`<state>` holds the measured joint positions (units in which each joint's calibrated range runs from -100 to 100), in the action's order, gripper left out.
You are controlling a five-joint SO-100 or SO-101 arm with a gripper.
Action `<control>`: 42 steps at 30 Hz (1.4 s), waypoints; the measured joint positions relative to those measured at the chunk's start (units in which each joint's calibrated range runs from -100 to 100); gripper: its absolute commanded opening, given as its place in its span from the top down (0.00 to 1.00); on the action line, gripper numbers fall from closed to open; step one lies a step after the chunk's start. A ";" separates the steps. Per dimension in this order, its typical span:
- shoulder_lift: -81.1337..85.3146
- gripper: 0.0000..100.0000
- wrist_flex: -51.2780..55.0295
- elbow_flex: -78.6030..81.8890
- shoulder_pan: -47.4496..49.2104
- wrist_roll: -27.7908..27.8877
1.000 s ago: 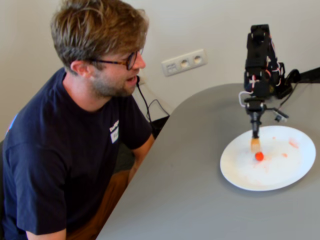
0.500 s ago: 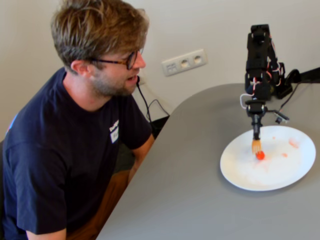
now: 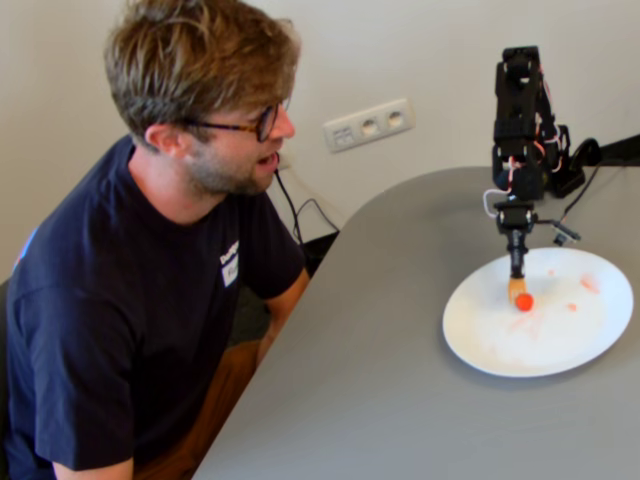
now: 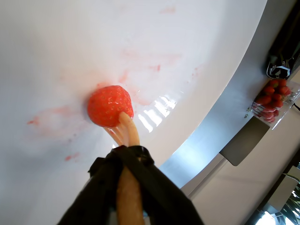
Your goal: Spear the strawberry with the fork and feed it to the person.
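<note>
A red strawberry [image 3: 524, 301] lies on the left part of a white plate [image 3: 560, 345]. My gripper [image 3: 516, 266] points straight down over it and is shut on a tan fork [image 3: 516, 289] wrapped in black at the grip. In the wrist view the fork [image 4: 128, 133] has its tines pressed against the lower right side of the strawberry [image 4: 108, 106] on the juice-smeared plate [image 4: 70, 42]. How deep the tines sit cannot be told. The person [image 3: 200, 130], in glasses and a dark T-shirt, sits at the left, face turned toward the arm, mouth slightly open.
The plate sits on a grey round-edged table [image 3: 380, 340]. A clear punnet of strawberries [image 4: 272, 101] stands beyond the plate in the wrist view. A wall socket [image 3: 368, 124] and cables [image 3: 300, 215] are behind the table edge. Red juice marks spot the plate.
</note>
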<state>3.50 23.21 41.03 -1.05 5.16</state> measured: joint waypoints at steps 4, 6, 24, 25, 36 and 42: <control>-0.08 0.99 0.86 -1.72 0.00 0.00; -0.34 0.99 2.40 -4.89 0.25 0.05; 29.33 0.99 -5.83 -18.66 -17.19 4.12; 29.50 0.99 -6.86 -18.66 -17.44 4.28; 24.53 0.99 -24.80 -18.57 -25.83 4.38; 12.22 0.99 -35.52 -18.39 -32.54 4.38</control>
<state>15.72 -12.31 22.64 -33.58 9.54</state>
